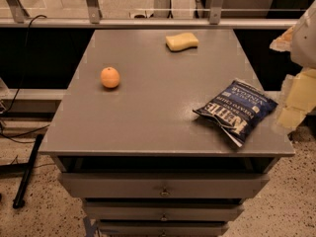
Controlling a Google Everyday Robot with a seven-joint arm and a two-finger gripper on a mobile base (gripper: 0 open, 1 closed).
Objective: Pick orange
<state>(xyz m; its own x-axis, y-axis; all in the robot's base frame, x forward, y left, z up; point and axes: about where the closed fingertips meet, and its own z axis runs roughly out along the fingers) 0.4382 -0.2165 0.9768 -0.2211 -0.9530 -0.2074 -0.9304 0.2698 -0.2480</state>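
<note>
The pale yellowish claw point(296, 101) hangs at the frame's right edge; I cannot tell whether it is wide or narrow. The small round orange fruit point(110, 77) sits untouched at the left of the grey drawer-fronted bench point(148, 117), well apart from it. Reach and grasp both remain.

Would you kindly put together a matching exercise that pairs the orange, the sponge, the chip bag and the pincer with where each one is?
Things:
1. orange
2. sponge
3. Kettle chip bag
4. pincer

Places:
A. beyond the right edge of the cabinet top, beside the bag
B. near the far edge of the top, just right of centre
C. on the left side of the top, alone
D. near the front right corner of the top

Pairs: 1-C, 2-B, 3-D, 4-A
</note>
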